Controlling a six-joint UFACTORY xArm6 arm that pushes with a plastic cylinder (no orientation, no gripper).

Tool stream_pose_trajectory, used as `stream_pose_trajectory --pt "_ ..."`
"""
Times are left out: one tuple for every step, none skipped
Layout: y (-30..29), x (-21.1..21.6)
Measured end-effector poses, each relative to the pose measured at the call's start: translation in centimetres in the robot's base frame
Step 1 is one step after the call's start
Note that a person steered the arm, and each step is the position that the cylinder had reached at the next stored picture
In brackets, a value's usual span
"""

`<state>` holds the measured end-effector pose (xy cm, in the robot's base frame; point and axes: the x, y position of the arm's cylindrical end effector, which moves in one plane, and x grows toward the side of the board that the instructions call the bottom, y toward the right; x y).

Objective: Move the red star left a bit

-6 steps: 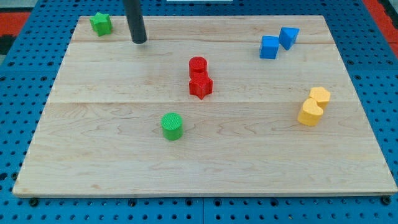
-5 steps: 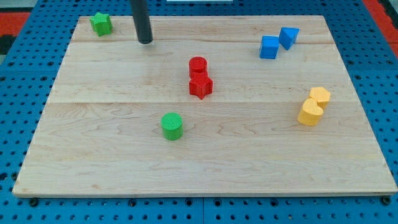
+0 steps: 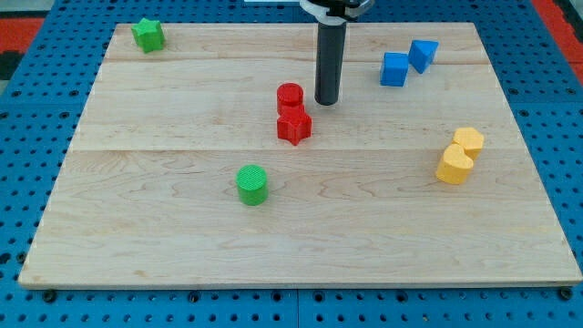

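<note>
The red star (image 3: 293, 126) lies near the middle of the wooden board (image 3: 164, 237), touching a red cylinder (image 3: 290, 96) just above it. My tip (image 3: 327, 100) rests on the board to the right of the red cylinder and up-right of the red star, a small gap away from both. The dark rod rises straight up to the view's top.
A green cylinder (image 3: 252, 184) sits below-left of the star. A green star (image 3: 147, 35) is at the top left corner. Two blue blocks (image 3: 394, 69) (image 3: 423, 55) are at the top right. Two yellow blocks (image 3: 455, 166) (image 3: 468, 141) touch at the right.
My tip has moved from the top left of the board to the right and down, ending beside the red cylinder. No block has moved.
</note>
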<state>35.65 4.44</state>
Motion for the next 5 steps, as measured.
stream_pose_trajectory --pt "-0.6 -0.2" --pt "-0.3 3.5" --pt "-1.9 4.6" --pt "0.1 4.4" --pt "4.5 6.5"
